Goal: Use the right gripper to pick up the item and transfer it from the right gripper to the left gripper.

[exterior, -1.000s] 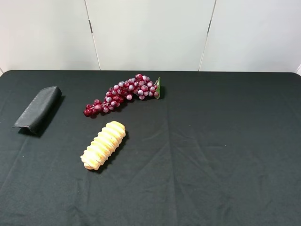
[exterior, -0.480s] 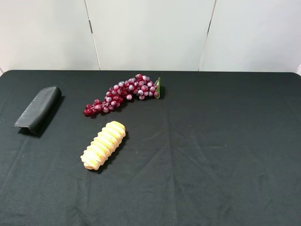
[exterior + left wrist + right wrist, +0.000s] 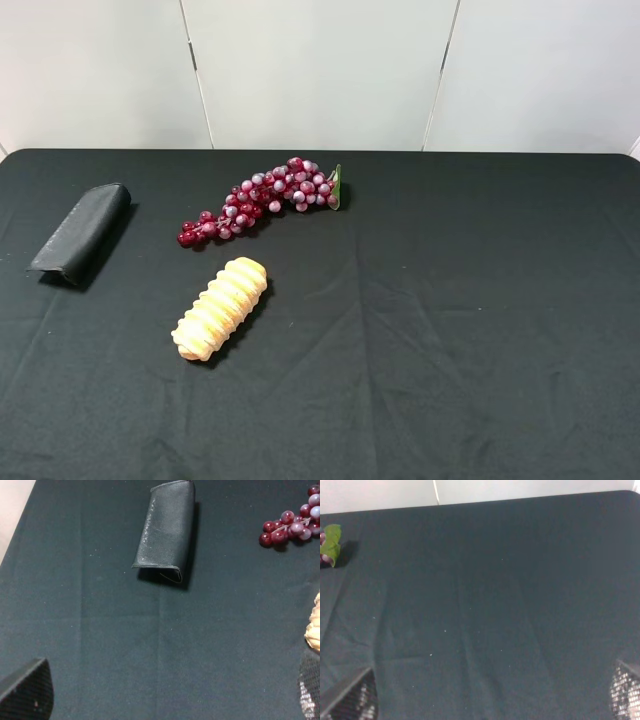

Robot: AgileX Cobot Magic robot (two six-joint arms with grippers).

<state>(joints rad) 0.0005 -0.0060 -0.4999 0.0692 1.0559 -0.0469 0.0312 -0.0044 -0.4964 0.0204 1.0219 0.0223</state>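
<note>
— Three objects lying on the black cloth-covered surface (image 3: 470,330). Flat, elongated black leather-like pouch (image 3: 82,232) at the far left edge, angled, one end pointing toward the back wall. Bunch of dark red plastic grapes with a green leaf (image 3: 262,199) near the back, middle-left. Ridged yellow-orange bread-like piece (image 3: 220,308) in front of the grapes, lying on a diagonal.

— Touching anything, that pouch?

— Touching nothing but the cloth. Well apart from both grapes and bread. Seen again from the left wrist (image 3: 166,531), lying flat, folded end nearest the camera, thin stitched edge just visible there. Few grapes (image 3: 292,524) and a sliver of the bread (image 3: 314,625) at that view's border.

— And the left tool (image 3: 165,692)?

— Released, holding nothing: only two dark textured fingertips (image 3: 26,690) at opposite corners of the wrist view, spread wide, bare cloth between. Above the surface, near the pouch but clear of it.

— Right tool (image 3: 492,695)?

— Same story. Spread wide, empty, two mesh-patterned fingertips (image 3: 352,700) at the corners, over bare wrinkled cloth. Only the green leaf (image 3: 332,550) and a few grapes at the border of that view. Pouch nowhere in it. Neither arm visible from the high camera.
</note>
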